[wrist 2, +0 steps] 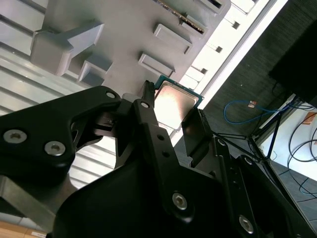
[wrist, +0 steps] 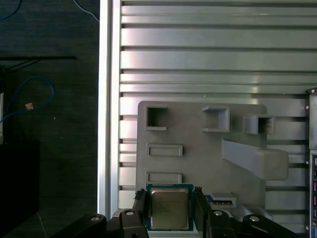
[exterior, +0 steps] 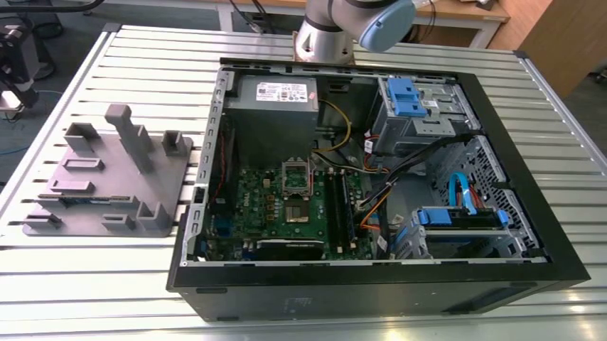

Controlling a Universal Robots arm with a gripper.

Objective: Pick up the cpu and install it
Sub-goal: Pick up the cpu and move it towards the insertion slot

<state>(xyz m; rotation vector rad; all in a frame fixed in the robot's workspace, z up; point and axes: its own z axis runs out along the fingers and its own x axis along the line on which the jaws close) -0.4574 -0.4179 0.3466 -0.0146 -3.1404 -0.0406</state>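
The cpu (wrist: 169,208), a small square chip with a pale metal top and a green rim, sits between my gripper's (wrist: 170,206) two black fingers (wrist: 140,204). They press on two opposite edges, so the gripper is shut on it. In the second wrist view the cpu (wrist 2: 174,103) shows in the gripper (wrist 2: 173,118), held well above the grey plastic fixture (wrist 2: 124,29). That fixture (wrist: 198,148) lies below on the slatted table. In the exterior view the metal-framed socket (exterior: 297,177) stands on the green motherboard inside the open computer case (exterior: 493,142).
The grey fixture (exterior: 104,181) lies at the exterior view's left, near the table edge (wrist: 104,124), with dark floor and cables beyond. Black memory sticks (exterior: 334,202) stand beside the socket. Drive cages (exterior: 417,106) and cables (exterior: 379,199) crowd the case. The arm's base (exterior: 346,25) is behind it.
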